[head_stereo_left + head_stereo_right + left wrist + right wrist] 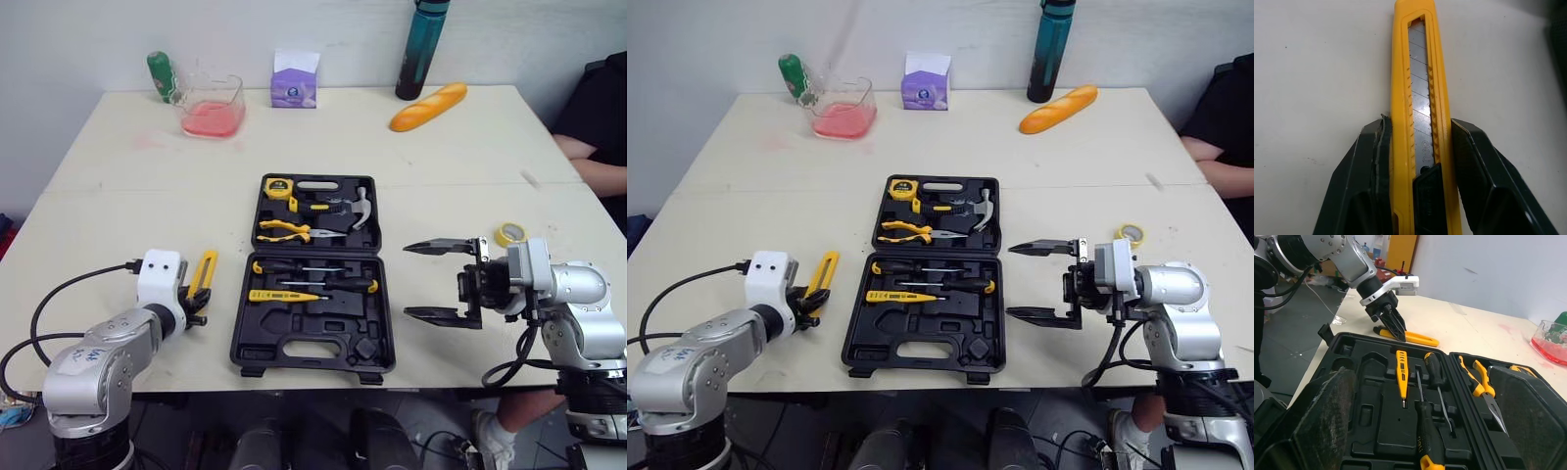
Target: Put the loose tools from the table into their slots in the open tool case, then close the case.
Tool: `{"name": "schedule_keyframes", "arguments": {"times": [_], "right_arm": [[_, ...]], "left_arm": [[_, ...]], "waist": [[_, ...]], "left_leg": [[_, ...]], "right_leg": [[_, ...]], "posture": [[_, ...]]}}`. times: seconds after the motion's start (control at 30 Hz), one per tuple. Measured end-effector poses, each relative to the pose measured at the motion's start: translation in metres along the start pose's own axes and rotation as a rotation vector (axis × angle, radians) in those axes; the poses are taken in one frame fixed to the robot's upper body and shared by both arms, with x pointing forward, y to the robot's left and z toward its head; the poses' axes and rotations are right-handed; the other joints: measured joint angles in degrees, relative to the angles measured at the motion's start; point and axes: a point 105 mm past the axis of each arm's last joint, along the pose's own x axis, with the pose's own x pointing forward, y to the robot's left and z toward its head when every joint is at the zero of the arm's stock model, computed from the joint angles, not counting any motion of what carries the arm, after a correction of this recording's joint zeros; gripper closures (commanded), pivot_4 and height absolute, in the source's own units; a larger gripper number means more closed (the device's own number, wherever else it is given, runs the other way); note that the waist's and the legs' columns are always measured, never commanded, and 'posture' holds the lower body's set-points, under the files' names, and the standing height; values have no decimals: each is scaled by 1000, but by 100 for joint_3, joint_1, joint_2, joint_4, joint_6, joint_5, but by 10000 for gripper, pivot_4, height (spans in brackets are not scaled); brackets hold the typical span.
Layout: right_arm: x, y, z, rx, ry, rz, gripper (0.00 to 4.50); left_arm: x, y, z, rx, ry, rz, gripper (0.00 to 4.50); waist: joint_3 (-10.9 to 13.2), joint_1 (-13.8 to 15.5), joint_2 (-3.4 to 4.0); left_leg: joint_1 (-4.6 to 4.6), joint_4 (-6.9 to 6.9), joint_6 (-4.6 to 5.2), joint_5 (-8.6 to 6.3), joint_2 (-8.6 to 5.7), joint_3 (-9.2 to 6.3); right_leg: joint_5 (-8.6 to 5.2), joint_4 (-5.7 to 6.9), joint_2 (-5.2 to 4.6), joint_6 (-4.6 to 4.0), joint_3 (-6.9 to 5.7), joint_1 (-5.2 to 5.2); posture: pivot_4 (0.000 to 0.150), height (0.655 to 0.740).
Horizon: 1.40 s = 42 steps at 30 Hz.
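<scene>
The tool case (257, 333) was black, and the pliers (279, 231) in it had yellow handles. The utility knife (1420, 112) was yellow with a grey blade. The table (118, 196) was cream, the bottle (421, 49) teal, the box (294, 83) purple.

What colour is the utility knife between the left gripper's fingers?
The utility knife is yellow, its slider black; clearest in left wrist view.

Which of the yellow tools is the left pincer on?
The utility knife, on the table left of the tool case; pliers and tape measure sit inside it.
</scene>
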Motion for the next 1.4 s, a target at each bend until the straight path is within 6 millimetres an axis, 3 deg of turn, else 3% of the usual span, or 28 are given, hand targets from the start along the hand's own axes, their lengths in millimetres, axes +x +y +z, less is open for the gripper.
{"name": "schedule_keyframes", "arguments": {"times": [0.27,0.37,0.47,0.63,0.7,0.87,0.97,1.17,1.4], "right_arm": [[0,0,0,0,18,1,0],[-4,-1,0,5,43,-13,0],[-12,0,-1,11,75,-32,0],[-21,6,-3,34,114,-59,0],[-22,6,-2,31,116,-69,0],[-39,13,-1,36,183,-96,0],[-40,17,0,34,196,-87,0],[-44,26,7,65,200,-98,0],[-47,35,6,85,213,-109,0]], "left_arm": [[-4,7,10,93,-71,-69,32433],[-15,7,33,186,-183,-146,32433],[-38,3,68,377,-326,-265,32434],[-61,-27,94,625,-421,-570,32433],[-64,-35,95,663,-430,-634,32434],[-78,-90,97,835,-432,-1042,32434],[-83,-110,89,855,-400,-1190,32434],[-65,-134,68,942,-296,-1276,32434],[-36,-139,49,971,-167,-1226,32434]], "waist": [[9,-12,-14],[17,-13,-29],[21,3,-36],[21,-8,-36],[22,-36,-35],[25,23,-39],[25,-11,-39],[29,27,-44],[30,61,-47]], "left_leg": [[-10,-1,-2,-2,6,0],[-19,-1,-1,-2,5,0],[-26,-1,-1,-3,3,-5],[-29,-1,6,-6,-1,-3],[-27,-1,5,-7,2,3],[-31,0,11,-3,-6,3],[-30,0,14,-2,-2,8],[-29,6,11,0,4,7],[-29,8,12,0,11,9]], "right_leg": [[-2,-4,-10,-4,-4,-10],[-2,-7,-17,-4,-7,-17],[-3,-16,-20,-6,-13,-17],[-2,-19,-18,-4,-15,-16],[-2,-17,-15,-3,-11,-17],[2,-15,16,3,-13,-16],[3,-6,25,6,-7,-14],[3,-17,49,6,-2,-11],[4,-25,51,7,3,-13]], "posture": [[1500,7400],[1500,7400],[1500,7400],[1500,7400],[1500,7400],[1500,7400],[1500,7400],[1500,7400],[1500,7400]]}}
